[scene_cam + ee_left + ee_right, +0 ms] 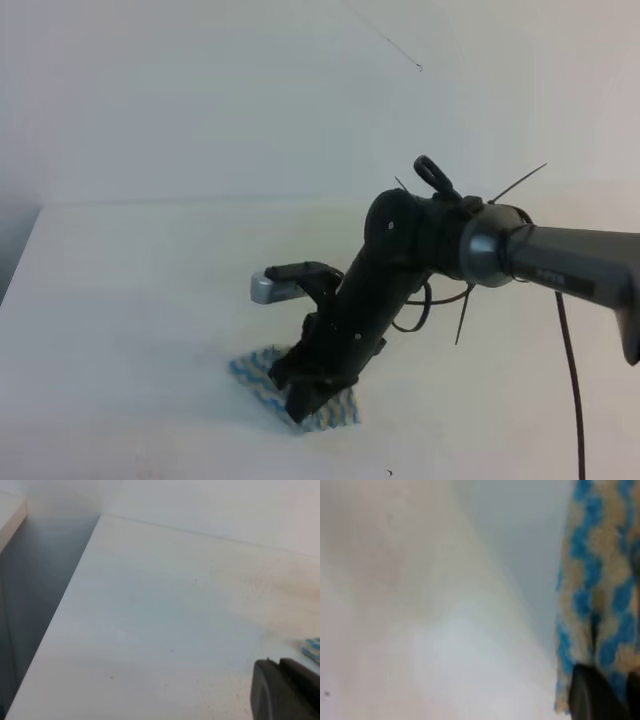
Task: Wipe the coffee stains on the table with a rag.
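Observation:
The blue-and-white zigzag rag lies on the white table near the front middle. My right gripper points down onto the rag, its fingers closed on the cloth and covering its middle. In the right wrist view the rag fills the right edge, with a dark fingertip on it. A corner of the rag shows in the left wrist view, next to my left gripper, whose dark fingers sit together. The round tan-brown coffee stain is not in view; a faint beige smear shows left of the rag.
The table's left edge drops off to a dark grey gap. A white wall stands behind the table. A black cable hangs from the right arm. Tiny dark specks dot the tabletop.

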Tool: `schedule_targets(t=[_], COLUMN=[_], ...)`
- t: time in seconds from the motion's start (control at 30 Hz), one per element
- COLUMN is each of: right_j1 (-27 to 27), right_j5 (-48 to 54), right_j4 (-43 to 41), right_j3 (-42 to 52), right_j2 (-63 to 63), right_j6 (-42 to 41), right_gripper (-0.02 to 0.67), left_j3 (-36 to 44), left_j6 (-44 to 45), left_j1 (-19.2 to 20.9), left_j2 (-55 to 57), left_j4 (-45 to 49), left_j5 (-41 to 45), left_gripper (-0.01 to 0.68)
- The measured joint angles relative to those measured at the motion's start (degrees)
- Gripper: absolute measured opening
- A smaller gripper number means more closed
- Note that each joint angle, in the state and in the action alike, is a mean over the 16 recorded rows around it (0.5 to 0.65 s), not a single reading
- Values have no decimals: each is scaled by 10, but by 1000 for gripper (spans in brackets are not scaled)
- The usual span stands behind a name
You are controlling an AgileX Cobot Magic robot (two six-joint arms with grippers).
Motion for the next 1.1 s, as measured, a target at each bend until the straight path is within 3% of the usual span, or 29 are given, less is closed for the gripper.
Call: schedule_targets(t=[0.3,0.63,1.1], right_j1=[-20,-82,-169], right_j5=[13,8,-111], right_j4=[-84,-113,-127], right_j3=[-2,11,163], right_j2=[12,-4,-141], right_j6=[65,97,74], right_gripper=[29,28,24], left_j3=[-2,2,-3], left_j6=[0,0,0], left_j1=[0,0,0], left_j2=[0,0,0], left_j4=[0,0,0], left_j5=[0,-1,0], left_gripper=[-1,-1,-1])
